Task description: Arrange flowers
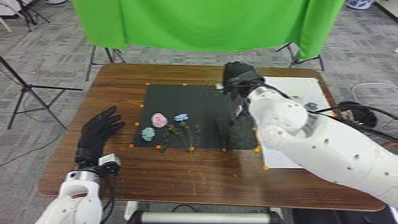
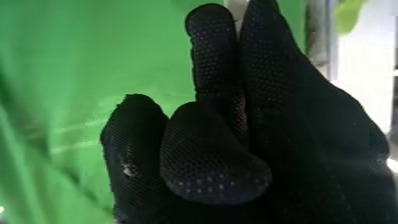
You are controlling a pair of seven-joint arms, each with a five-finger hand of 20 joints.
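Note:
In the head view, my right hand (image 1: 240, 77) is over the far right part of the black mat (image 1: 191, 95); whether it holds anything cannot be told. Thin dark strands show just below it. The glove of my right hand (image 2: 302, 120) is close up in the right wrist view. A pink flower (image 1: 159, 120), a blue one (image 1: 181, 117) and a pale blue one (image 1: 147, 133) lie on the mat's left half, with green stems nearby. A faint see-through shape (image 1: 235, 135) is at the mat's near right. My left hand (image 1: 98, 131) is held up left of the mat, its fingers straight.
A white sheet (image 1: 282, 158) lies on the right of the brown table (image 1: 160, 172), partly under my right arm, with a dark grey flower-like thing (image 1: 311, 106) on it. Orange markers edge the mat. Black cables loop beside the right arm. A green cloth (image 1: 204, 25) hangs beyond the table.

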